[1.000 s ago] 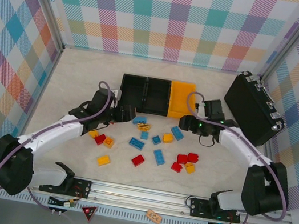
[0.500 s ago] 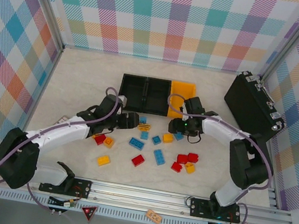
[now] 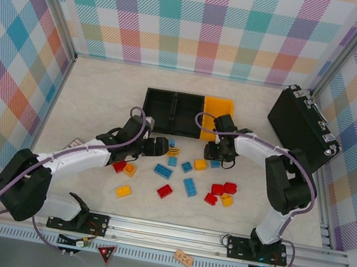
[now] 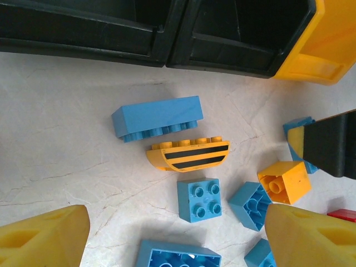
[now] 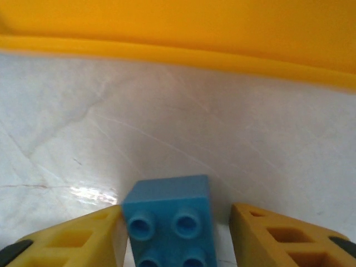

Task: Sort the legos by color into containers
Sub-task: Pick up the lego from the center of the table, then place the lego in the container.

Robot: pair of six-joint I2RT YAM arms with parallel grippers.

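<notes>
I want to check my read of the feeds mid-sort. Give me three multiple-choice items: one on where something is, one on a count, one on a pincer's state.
1. Where does the blue brick between the fingers of the right pincer lie?
A. on top of another brick
B. on the table before the yellow bin
C. inside the hard case

2. How many black bins stand in the row?
A. one
B. three
C. two

3. The left pincer is:
A. open and empty
B. shut on a red brick
C. shut on a striped brick

Answers:
1 B, pale table lies around it, with the yellow wall beyond.
2 C, two black compartments adjoin the yellow one.
3 A, its fingers stand wide apart, gripping nothing.
</notes>
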